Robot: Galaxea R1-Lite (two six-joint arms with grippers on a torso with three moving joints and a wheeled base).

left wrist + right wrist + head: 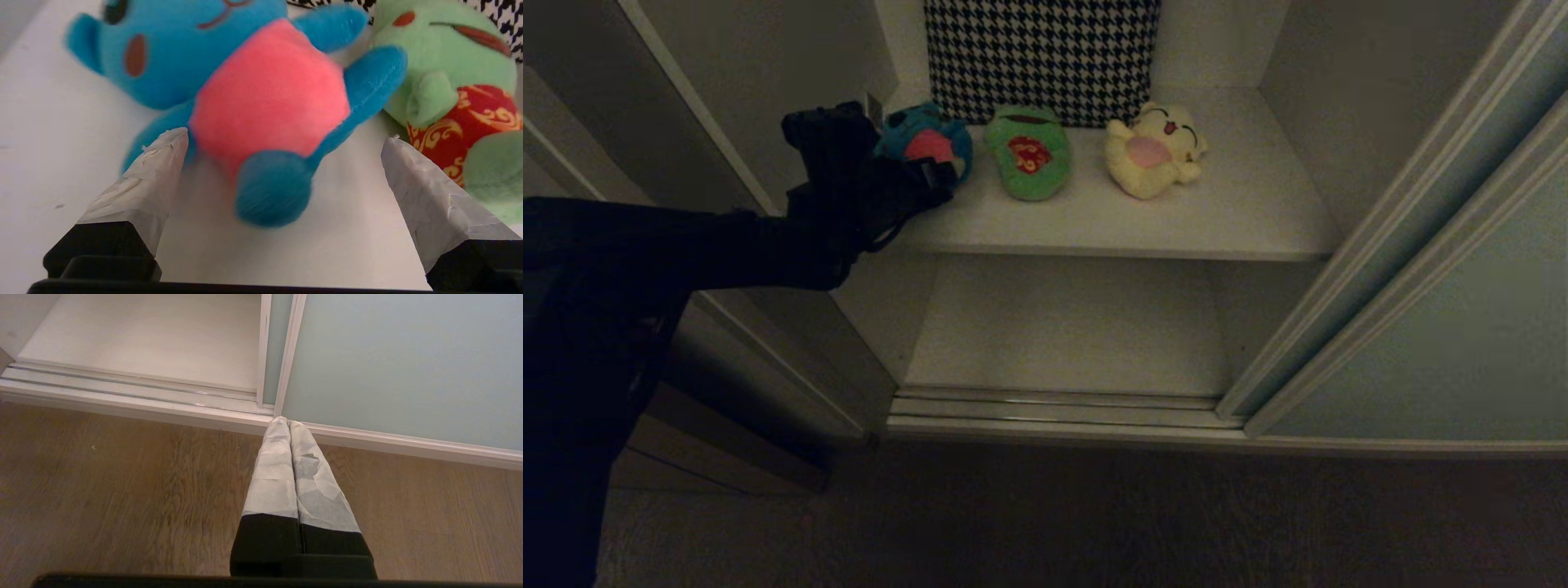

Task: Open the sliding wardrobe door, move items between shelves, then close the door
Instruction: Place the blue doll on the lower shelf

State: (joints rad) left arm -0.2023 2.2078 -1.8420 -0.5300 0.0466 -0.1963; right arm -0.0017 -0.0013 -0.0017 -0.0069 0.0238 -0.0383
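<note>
Pale grey-green sliding wardrobe door (pixel 1445 343) sits pushed to your right, so the bay is open in front of you. White upper shelf (pixel 1241 220) carries everything; lower shelf (pixel 1070 327) sits bare below it, with the silver floor rails (pixel 1054 404) along the front edge and wood floor (pixel 122 490) outside.

Houndstooth cloth (pixel 1041 53) stands against the back wall of the upper shelf. In front of it you have three toys in a row, all on their backs: blue plush (pixel 927 143) at the left end, green frog (pixel 1029 151) in the middle, yellow plush (pixel 1152 151) to the right and a little apart from the frog. Blue one's arm reaches right up against the frog in your left wrist view.

Left gripper (pixel 286 141) is at the upper shelf's front-left corner, jaws spread wide, straddling the lower end of the blue plush; one taped fingertip (pixel 163 151) is right at its arm. Nothing gripped.

Right gripper (pixel 289 424) hangs low over the floor, fingers pressed together, holding nothing, tips pointing at the door's bottom corner by the rail.
</note>
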